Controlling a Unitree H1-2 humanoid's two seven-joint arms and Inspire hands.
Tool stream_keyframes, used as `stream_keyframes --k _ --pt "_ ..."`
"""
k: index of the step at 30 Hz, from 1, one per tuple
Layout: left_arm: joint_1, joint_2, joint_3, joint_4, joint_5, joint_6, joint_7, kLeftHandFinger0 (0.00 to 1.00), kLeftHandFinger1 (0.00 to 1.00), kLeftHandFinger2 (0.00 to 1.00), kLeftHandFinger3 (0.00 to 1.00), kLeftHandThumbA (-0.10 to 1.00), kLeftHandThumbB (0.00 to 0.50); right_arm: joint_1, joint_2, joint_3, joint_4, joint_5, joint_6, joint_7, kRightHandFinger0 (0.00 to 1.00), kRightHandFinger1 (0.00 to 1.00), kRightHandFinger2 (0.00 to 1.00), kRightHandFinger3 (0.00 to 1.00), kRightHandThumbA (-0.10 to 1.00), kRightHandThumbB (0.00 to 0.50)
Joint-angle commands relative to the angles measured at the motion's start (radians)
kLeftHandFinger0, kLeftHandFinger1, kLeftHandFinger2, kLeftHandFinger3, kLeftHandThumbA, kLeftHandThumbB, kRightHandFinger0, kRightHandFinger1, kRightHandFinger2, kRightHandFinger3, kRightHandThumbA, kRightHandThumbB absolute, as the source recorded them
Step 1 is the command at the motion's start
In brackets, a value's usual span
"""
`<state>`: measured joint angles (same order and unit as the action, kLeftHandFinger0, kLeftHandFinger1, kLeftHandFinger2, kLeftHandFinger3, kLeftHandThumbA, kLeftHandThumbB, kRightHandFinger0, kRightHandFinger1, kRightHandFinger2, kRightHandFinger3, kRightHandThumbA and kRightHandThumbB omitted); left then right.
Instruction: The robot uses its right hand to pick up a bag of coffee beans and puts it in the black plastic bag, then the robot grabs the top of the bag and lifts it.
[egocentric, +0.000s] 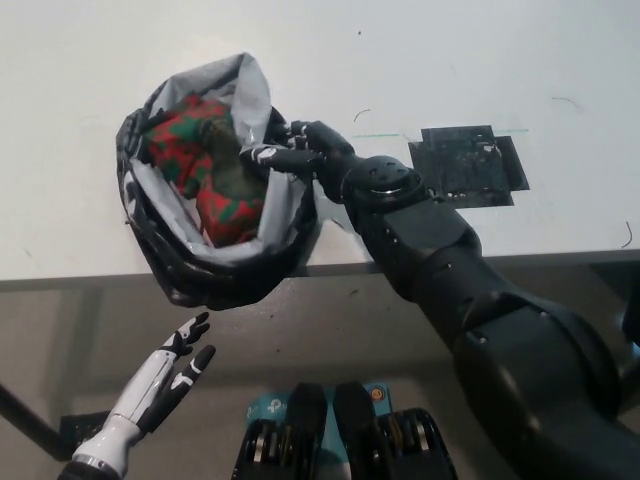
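Black right hand pinching the crinkled, glossy rim of the plastic bag; white left hand spread, empty.

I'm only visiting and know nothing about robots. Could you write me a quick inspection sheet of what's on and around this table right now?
Surface: white table, a few small marks.
Job's things: black plastic bag open at the table's front edge; red-and-green coffee bag inside.
Clutter: dark square patch on the table.
Hands: right hand closed on the bag's rim; left hand open, resting below the table.
Cables: nothing seen.
Surroundings: grey floor.
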<state>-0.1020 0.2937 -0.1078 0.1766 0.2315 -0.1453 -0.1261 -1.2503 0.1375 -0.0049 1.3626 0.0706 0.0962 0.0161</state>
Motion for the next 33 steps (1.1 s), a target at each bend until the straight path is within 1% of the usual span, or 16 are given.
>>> stream_keyframes --k 1,5,9,13,14,15,18,19,21,23,25,28,30,31,32,33 --pt "-0.023 0.009 -0.006 -0.020 0.009 -0.029 -0.002 1.00 1.00 1.00 1.00 1.00 0.224 -0.078 0.006 -0.031 -0.029 0.007 -0.072 -0.108 0.00 0.29 0.74 0.63 -0.10 0.157" --pt "-0.021 0.008 -0.007 -0.016 0.011 -0.035 0.003 1.00 1.00 1.00 1.00 1.00 0.216 -0.091 0.007 -0.103 -0.036 0.058 -0.065 -0.123 0.00 0.30 0.73 0.62 -0.10 0.162" --pt "-0.024 0.009 -0.007 -0.016 0.005 -0.027 -0.002 1.00 1.00 1.00 1.00 1.00 0.211 -0.102 0.005 -0.162 -0.042 0.093 -0.066 -0.112 0.00 0.27 0.68 0.41 -0.10 0.160" --pt "-0.027 0.009 -0.008 -0.019 0.014 -0.021 0.002 1.00 1.00 1.00 1.00 1.00 0.220 -0.135 -0.001 -0.246 -0.054 0.158 -0.029 -0.099 0.00 0.28 0.73 0.47 -0.10 0.142" --pt "-0.028 0.009 -0.008 -0.018 0.013 -0.023 0.003 1.00 1.00 1.00 1.00 1.00 0.215 -0.140 -0.003 -0.254 -0.056 0.165 -0.030 -0.094 0.00 0.28 0.74 0.58 -0.10 0.145" --pt "-0.028 0.008 -0.008 -0.020 0.015 -0.021 0.005 1.00 1.00 1.00 1.00 1.00 0.222 -0.151 -0.005 -0.275 -0.060 0.178 -0.028 -0.082 0.00 0.27 0.72 0.54 -0.10 0.171" --pt "-0.029 0.007 -0.009 -0.017 0.027 -0.022 0.012 1.00 1.00 1.00 1.00 1.00 0.228 -0.191 -0.006 -0.323 -0.070 0.208 0.005 -0.100 0.00 0.24 0.67 0.53 -0.10 0.172" --pt "-0.031 0.008 -0.009 -0.011 0.026 -0.025 0.012 1.00 1.00 1.00 1.00 1.00 0.217 -0.208 -0.006 -0.333 -0.076 0.212 0.015 -0.109 0.00 0.21 0.64 0.44 -0.10 0.164" --pt "-0.032 0.008 -0.009 -0.012 0.022 -0.025 0.007 1.00 1.00 1.00 1.00 1.00 0.217 -0.231 -0.008 -0.347 -0.088 0.222 0.030 -0.099 0.00 0.21 0.67 0.43 -0.10 0.142" --pt "-0.033 0.009 -0.009 -0.015 0.022 -0.016 0.001 1.00 1.00 1.00 1.00 1.00 0.223 -0.260 -0.008 -0.373 -0.103 0.242 0.030 -0.095 0.00 0.22 0.70 0.48 -0.10 0.157" --pt "-0.034 0.010 -0.010 -0.016 0.027 -0.015 0.002 1.00 1.00 1.00 1.00 1.00 0.213 -0.278 -0.008 -0.378 -0.115 0.245 0.036 -0.097 0.00 0.23 0.72 0.58 -0.10 0.156" --pt "-0.032 0.008 -0.010 -0.021 0.026 -0.001 -0.004 1.00 1.00 1.00 1.00 1.00 0.208 -0.307 -0.009 -0.375 -0.131 0.237 0.050 -0.110 0.00 0.21 0.70 0.55 -0.10 0.130" --pt "-0.036 0.010 -0.011 -0.012 0.022 -0.014 -0.006 1.00 1.00 1.00 1.00 1.00 0.201 -0.321 -0.011 -0.372 -0.135 0.234 0.050 -0.114 0.00 0.22 0.71 0.49 -0.10 0.127" --pt "-0.038 0.010 -0.011 -0.008 0.022 -0.022 -0.005 1.00 1.00 1.00 1.00 1.00 0.195 -0.326 -0.011 -0.372 -0.136 0.235 0.051 -0.114 0.00 0.27 0.79 0.56 -0.10 0.126" --pt "-0.041 0.010 -0.011 -0.003 0.020 -0.029 -0.005 1.00 1.00 1.00 1.00 1.00 0.196 -0.330 -0.011 -0.373 -0.138 0.237 0.053 -0.117 0.00 0.28 0.82 1.00 -0.10 0.132" --pt "-0.043 0.010 -0.012 0.002 0.018 -0.037 -0.004 1.00 1.00 1.00 1.00 1.00 0.196 -0.332 -0.011 -0.374 -0.142 0.240 0.055 -0.120 0.00 0.28 0.82 1.00 -0.10 0.134"
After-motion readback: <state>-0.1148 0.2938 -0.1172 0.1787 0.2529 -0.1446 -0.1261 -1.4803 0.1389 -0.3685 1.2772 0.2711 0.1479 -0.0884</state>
